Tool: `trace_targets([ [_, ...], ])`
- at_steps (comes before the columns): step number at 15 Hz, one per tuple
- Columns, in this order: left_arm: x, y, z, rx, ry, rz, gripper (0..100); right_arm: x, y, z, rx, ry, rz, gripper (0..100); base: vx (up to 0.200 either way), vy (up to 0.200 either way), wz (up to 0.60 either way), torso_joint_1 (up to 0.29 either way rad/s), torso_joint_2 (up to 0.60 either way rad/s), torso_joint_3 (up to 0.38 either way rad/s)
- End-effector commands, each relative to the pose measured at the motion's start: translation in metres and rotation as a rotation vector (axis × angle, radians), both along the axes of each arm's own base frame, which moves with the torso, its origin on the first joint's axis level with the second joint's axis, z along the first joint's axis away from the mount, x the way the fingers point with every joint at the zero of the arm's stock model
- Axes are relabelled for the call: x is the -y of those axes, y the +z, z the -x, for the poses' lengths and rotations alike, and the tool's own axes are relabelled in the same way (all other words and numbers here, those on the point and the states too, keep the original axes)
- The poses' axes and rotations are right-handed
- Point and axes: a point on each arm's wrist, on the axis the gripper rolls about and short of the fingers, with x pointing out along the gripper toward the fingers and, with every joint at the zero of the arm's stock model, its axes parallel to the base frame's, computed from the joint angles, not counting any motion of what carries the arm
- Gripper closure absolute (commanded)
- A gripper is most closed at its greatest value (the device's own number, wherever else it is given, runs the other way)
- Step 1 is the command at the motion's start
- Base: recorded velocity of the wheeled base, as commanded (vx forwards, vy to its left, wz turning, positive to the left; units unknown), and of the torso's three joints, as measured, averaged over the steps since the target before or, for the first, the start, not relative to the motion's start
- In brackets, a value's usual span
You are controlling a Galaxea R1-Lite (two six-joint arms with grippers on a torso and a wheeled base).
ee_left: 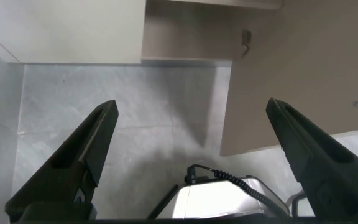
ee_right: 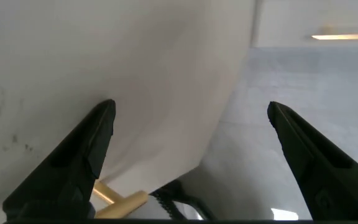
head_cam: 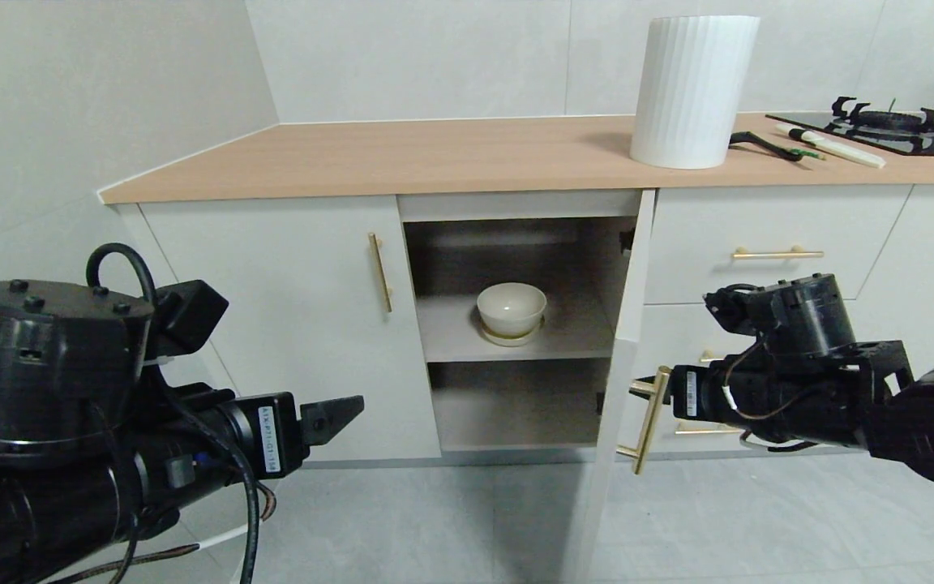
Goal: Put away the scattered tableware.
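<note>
Nothing's really readable here. A white sticker [head_cam: 270, 439] is seen on the left arm [head_cam: 151, 478] and a smaller label [head_cam: 690, 392] on the right arm [head_cam: 807, 405], print too tiny to be made out.

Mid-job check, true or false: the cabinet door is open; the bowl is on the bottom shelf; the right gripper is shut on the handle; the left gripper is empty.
1. The door is open: true.
2. The bowl is on the bottom shelf: false; it sits on the upper shelf.
3. The right gripper is shut on the handle: false; its jaws are open beside the handle.
4. The left gripper is empty: true; its jaws are open.
</note>
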Motion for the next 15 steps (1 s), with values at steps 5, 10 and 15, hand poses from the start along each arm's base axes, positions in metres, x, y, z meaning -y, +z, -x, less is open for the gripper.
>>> trace_targets([
  [5,-0.002,0.002,0.002,0.013,-0.003,-0.001,0,-0.031,-0.001,-0.045,0.063,0.072,0.028,0,0.0,0.0,0.0,0.0,0.0,0.0],
  [10,-0.002,0.002,0.002,0.015,-0.004,-0.007,0,-0.047,-0.007,-0.073,0.086,0.092,0.022,0,0.0,0.0,0.0,0.0,0.0,0.0],
  [15,-0.002,0.0,0.002,0.016,-0.004,-0.034,0,-0.059,-0.018,-0.079,0.095,0.104,0.008,0,0.0,0.0,0.0,0.0,0.0,0.0],
])
